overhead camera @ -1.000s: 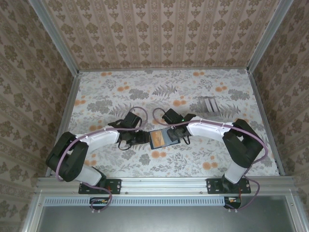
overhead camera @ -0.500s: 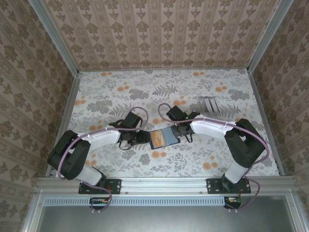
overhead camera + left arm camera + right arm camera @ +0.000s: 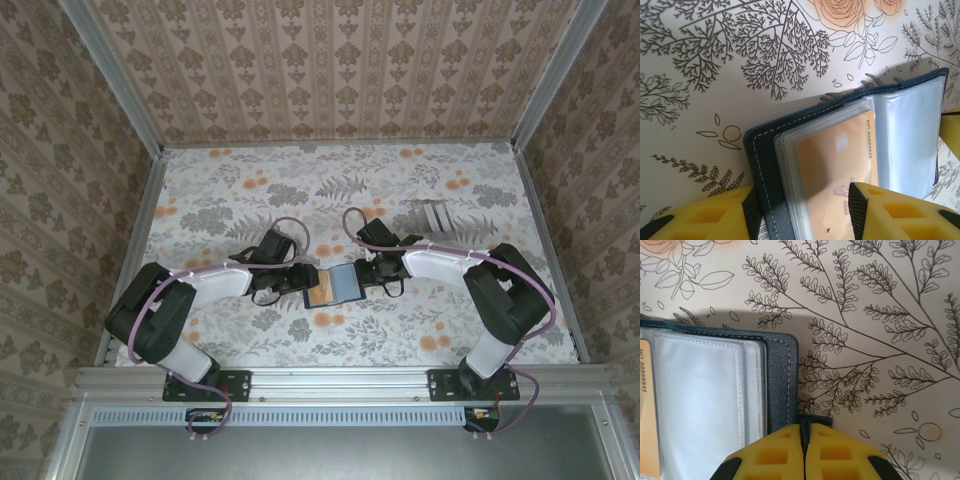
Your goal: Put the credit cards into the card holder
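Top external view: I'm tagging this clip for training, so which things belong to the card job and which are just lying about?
Belong to the job:
card holder, open, an orange card in its clear sleeve
left gripper, part open at the holder
right gripper, shut at the holder's edge
pale grey striped pieces, probably cards waiting

Just lying about:
floral table cover

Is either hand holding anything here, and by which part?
The card holder. The right hand is shut on its navy cover's outer edge; the left hand straddles the opposite half, part open.
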Controlling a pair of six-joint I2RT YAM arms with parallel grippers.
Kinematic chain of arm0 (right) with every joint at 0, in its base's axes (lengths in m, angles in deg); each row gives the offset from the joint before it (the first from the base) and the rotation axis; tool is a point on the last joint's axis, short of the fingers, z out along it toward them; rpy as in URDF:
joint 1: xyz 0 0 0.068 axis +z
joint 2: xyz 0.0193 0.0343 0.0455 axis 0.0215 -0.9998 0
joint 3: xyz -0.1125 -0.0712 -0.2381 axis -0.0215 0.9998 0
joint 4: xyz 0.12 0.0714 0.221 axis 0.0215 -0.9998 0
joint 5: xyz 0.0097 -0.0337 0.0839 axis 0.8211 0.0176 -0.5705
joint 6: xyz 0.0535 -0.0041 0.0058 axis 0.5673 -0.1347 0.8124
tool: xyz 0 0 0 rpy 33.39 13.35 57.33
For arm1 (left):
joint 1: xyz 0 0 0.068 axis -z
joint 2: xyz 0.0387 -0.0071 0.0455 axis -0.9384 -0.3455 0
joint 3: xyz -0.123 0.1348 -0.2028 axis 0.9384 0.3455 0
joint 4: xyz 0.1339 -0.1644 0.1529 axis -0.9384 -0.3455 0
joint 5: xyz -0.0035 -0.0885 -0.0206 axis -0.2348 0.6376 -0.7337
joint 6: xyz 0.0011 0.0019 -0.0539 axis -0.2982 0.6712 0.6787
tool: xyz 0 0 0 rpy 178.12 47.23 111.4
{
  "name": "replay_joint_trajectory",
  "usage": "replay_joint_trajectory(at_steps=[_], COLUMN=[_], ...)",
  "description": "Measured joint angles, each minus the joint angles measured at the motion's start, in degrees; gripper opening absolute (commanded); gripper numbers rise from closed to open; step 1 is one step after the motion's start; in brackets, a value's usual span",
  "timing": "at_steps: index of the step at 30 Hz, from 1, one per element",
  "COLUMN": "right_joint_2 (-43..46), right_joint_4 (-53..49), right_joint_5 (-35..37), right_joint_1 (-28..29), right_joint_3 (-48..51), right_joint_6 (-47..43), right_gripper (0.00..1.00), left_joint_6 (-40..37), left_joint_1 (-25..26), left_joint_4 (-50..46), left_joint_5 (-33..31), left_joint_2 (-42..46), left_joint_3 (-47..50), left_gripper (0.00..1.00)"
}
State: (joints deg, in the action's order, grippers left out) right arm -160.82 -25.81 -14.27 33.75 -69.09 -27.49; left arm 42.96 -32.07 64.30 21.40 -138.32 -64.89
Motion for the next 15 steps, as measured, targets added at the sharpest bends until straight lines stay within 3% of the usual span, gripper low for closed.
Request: replay_joint_trajectory(at_steps=[10,15], right_joint_2=[-0.7,-0.7], right_joint_4=[6.0,9.4], right_joint_5=[-8.2,-10.2], right_joint_1=[0.6,0.5], right_joint_3=[0.4,1.1], right_joint_6=[5.0,7.7], right_gripper=[0.06,0.07], left_joint_6=[-0.1,-0.9], left_joint_1=[2.5,3.6], left_joint_4=[-0.2,0.1], left_joint_5=[-1.9,-2.6], left_joint_2=[11.6,7.8], left_joint_3=[-0.6,-2.4], left_gripper=[0.52,0.51])
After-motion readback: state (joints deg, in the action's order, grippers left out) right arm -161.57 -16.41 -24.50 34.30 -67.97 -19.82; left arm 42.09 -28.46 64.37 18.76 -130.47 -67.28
